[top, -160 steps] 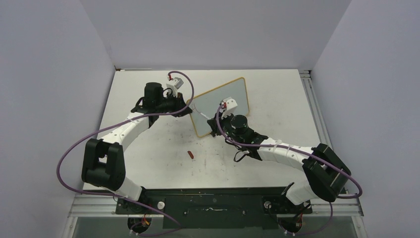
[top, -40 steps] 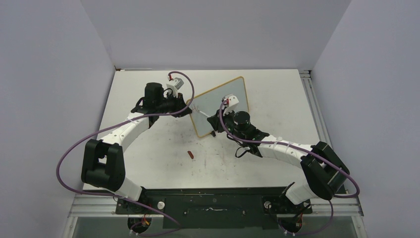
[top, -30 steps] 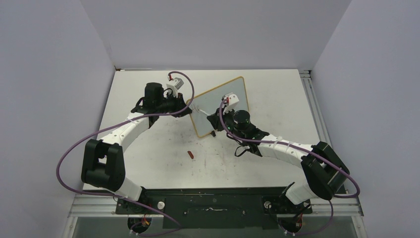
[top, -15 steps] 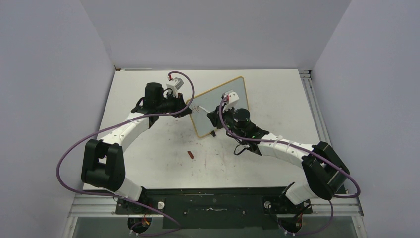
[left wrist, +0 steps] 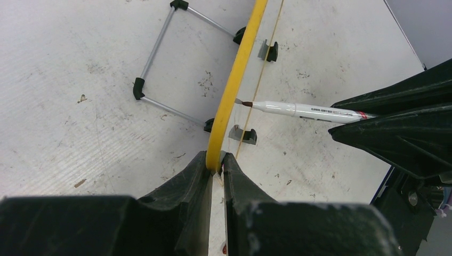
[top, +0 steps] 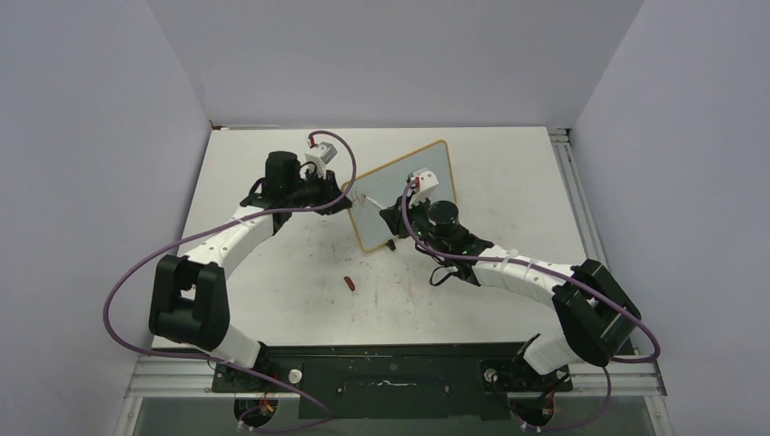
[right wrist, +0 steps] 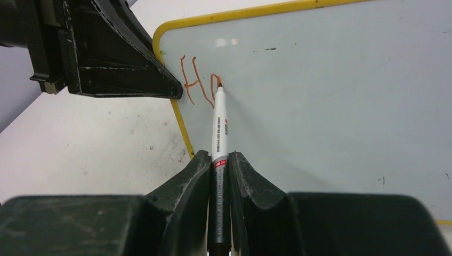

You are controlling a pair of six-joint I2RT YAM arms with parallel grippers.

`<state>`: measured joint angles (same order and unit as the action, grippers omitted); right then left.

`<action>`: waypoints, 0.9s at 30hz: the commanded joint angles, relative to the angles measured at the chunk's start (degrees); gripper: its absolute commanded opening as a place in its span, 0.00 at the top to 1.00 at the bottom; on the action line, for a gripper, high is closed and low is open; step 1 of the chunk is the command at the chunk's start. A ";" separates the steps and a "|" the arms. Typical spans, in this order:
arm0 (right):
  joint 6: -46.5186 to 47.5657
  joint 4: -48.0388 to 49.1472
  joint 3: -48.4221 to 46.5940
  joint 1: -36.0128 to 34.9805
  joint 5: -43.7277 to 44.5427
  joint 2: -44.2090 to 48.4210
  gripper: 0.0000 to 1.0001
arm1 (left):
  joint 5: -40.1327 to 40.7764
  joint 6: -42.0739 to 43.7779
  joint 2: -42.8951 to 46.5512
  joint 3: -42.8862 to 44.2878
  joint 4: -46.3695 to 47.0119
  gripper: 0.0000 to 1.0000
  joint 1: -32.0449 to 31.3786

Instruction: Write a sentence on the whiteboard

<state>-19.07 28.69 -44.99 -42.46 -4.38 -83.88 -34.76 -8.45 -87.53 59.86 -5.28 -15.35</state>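
The whiteboard [top: 390, 174], glossy with a yellow frame [left wrist: 240, 80], stands tilted mid-table. My left gripper [left wrist: 215, 158] is shut on the frame's left edge, also seen from above [top: 348, 203]. My right gripper [right wrist: 219, 156] is shut on a white marker [right wrist: 219, 125], whose red tip touches the board [right wrist: 330, 96] near its upper left corner. The sentence [right wrist: 194, 82] is a red "H" and the start of a second letter by the tip. The left wrist view shows the marker [left wrist: 304, 110] meeting the board edge-on.
A red marker cap [top: 350, 282] lies on the scuffed white table in front of the board. The board's wire stand with black feet [left wrist: 160, 53] rests behind it. Grey walls close in the table on three sides.
The right gripper has shifted the marker slightly up and left on the board, and the red stroke after the "H" has grown. The left arm has not moved.
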 commanded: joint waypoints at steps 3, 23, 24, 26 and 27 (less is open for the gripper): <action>-0.26 1.58 1.89 -0.23 1.27 1.13 0.95 | -0.38 1.06 1.12 1.58 -2.37 1.00 -1.08; 0.03 0.76 1.32 -0.28 3.97 3.67 0.95 | -0.08 1.15 1.45 1.58 -2.54 1.00 -1.08; 0.05 0.70 1.31 -0.27 3.76 4.14 0.95 | -0.10 1.15 1.40 1.59 -2.54 1.00 -1.08; 0.23 0.58 1.22 -0.38 3.15 5.06 0.95 | -0.04 1.15 1.48 1.68 -2.54 1.00 -1.08; 0.42 0.55 1.22 -0.48 2.86 5.58 0.95 | 0.01 1.15 1.48 1.71 -2.57 1.00 -1.09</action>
<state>-19.22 27.88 -42.81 -42.83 -2.22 -82.26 -34.72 -8.32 -87.22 59.86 -5.54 -15.59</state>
